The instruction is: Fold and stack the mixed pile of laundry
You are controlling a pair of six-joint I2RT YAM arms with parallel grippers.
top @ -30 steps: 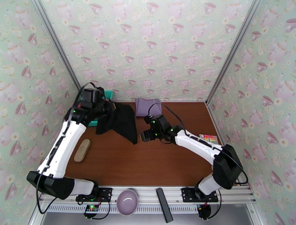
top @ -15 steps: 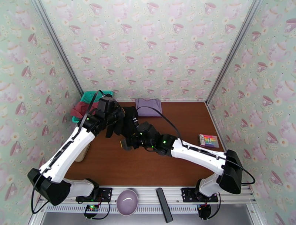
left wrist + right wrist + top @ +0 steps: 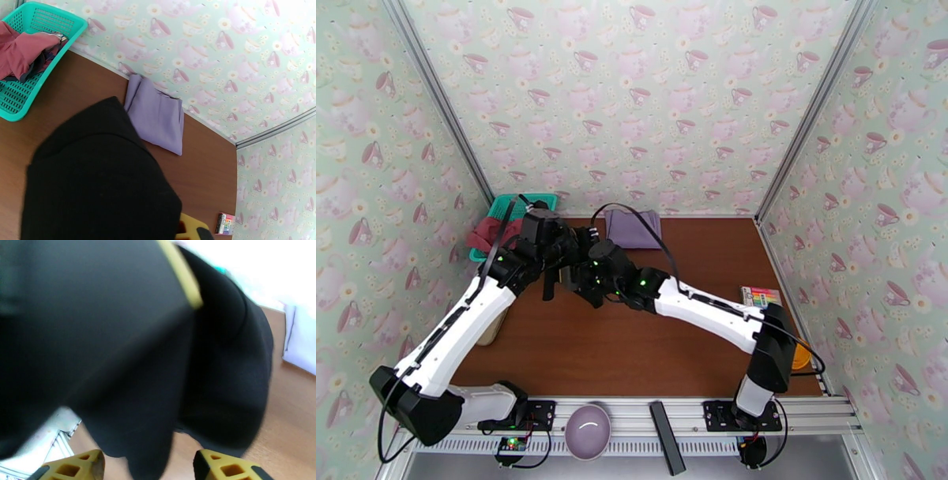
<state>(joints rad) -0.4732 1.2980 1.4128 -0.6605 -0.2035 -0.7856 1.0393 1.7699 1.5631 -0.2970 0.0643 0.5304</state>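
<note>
The brown surface [image 3: 671,347] carries most of the job, with both arms reaching in over its far left part. Biggest of the laundry is the black garment [image 3: 98,177], lifted off the surface and hanging from my left hand [image 3: 555,260], which is clamped shut on its upper edge. Its long axis runs downward, so the loose lower hem is the end that matters. That hem hangs right at the gap of my right hand [image 3: 146,467], whose fingers stand apart with nothing gripped yet. The right hand is plainly the nearer one to that free end, and I judge the next move is to close on it. The lavender cloth [image 3: 158,118] lies folded flat by the back wall, just beyond the black one. The red top [image 3: 23,51] sits bunched in the teal basket [image 3: 47,19], far left. My count: at least four garments, with more clothing under the red top, and two hands.
</note>
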